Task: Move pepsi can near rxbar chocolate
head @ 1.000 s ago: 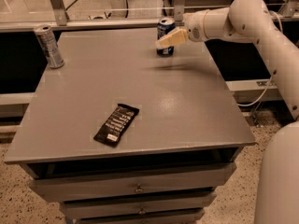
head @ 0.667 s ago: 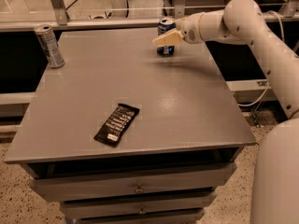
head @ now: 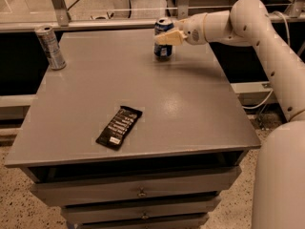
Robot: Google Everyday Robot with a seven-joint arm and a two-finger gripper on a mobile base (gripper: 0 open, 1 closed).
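Observation:
The pepsi can (head: 163, 46), dark blue with a silver top, is at the far middle of the grey table (head: 190, 109). My gripper (head: 167, 37) reaches in from the right and its cream fingers (head: 171, 37) are closing across the can's upper part. The can is upright, at or just above the tabletop. The rxbar chocolate (head: 119, 127), a flat black wrapper with white lettering, lies near the front left of the table, well apart from the can.
A slimmer silver-grey can (head: 51, 46) stands at the table's far left corner. My white arm (head: 257, 37) spans the right side above the table's edge. Drawers (head: 140, 192) sit below the tabletop. A rail (head: 109, 24) runs behind the table.
My gripper and the pepsi can have shifted a little to the left along the far side of the table. The rxbar and the silver can have not moved.

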